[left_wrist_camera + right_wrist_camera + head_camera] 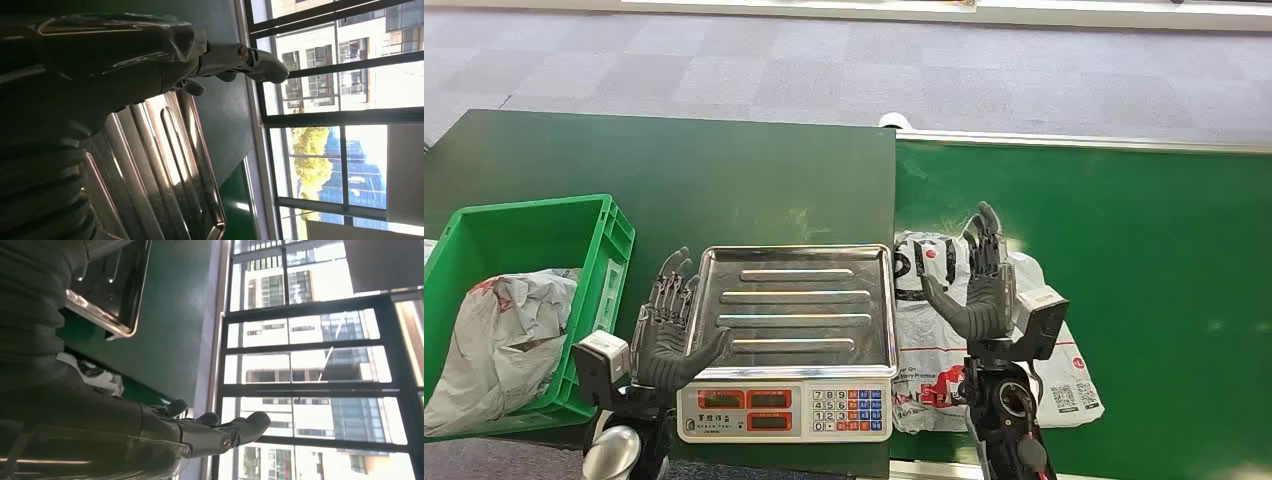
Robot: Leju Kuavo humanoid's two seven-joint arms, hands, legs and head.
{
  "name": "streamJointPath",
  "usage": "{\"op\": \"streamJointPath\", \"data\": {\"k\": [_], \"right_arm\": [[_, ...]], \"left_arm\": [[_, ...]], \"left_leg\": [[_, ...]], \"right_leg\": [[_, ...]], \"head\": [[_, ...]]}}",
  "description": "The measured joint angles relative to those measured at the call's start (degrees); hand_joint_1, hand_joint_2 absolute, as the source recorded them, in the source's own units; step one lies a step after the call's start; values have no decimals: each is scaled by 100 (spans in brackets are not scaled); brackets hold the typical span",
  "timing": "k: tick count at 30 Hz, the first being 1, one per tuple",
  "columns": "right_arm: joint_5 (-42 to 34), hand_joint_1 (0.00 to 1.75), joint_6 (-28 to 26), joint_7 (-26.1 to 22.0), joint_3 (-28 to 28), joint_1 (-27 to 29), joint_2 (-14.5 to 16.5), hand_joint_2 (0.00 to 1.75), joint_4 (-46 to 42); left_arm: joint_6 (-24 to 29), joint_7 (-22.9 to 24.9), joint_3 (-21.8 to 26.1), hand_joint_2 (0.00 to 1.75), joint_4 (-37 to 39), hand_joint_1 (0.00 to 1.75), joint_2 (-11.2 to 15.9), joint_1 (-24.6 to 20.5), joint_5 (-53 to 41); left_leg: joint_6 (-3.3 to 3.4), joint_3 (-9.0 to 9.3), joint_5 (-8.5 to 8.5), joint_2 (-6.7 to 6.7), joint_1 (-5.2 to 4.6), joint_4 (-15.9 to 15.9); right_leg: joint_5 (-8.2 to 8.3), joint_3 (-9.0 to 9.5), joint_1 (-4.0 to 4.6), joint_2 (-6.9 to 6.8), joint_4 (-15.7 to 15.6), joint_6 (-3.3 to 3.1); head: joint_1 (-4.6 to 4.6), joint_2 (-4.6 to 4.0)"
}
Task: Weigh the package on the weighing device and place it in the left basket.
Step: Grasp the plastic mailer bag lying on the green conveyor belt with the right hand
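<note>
Dark green flat worktop [674,170] w/ brighter green belt surface [1124,250] beside it; grey carpet-tile floor [824,70] beyond. Tall dark-framed windows [310,365], buildings outside.

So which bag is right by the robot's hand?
The white package lying on the green belt, right beside the right hand. The other package sits inside the green basket.

package [944,375] partly behind right hand [979,290] | basket [614,240] cut by frame edge
</note>
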Motion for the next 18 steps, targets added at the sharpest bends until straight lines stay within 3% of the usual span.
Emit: {"op": "streamJointPath", "data": {"k": [6,14,18], "right_arm": [[630,0,-570,186,-302,167,58,175,-4],[837,0,-787,283,-467,220,79,175,-4],[1852,0,-1814,914,-611,221,73,175,49]], "left_arm": [[-23,84,-19,175,14,0,-54,-40,-63],[-23,106,-19,175,14,0,-101,-43,-75],[-36,223,-7,175,-22,0,-110,-15,-143]], "left_leg": [[-1,2,0,-1,3,0],[-1,1,0,0,3,0],[-1,0,0,-1,3,0]], "right_leg": [[0,-2,2,2,0,-1],[0,-2,3,2,0,0],[0,-2,2,1,0,0]], "head": [[-2,0],[-1,0],[-1,0]]}}
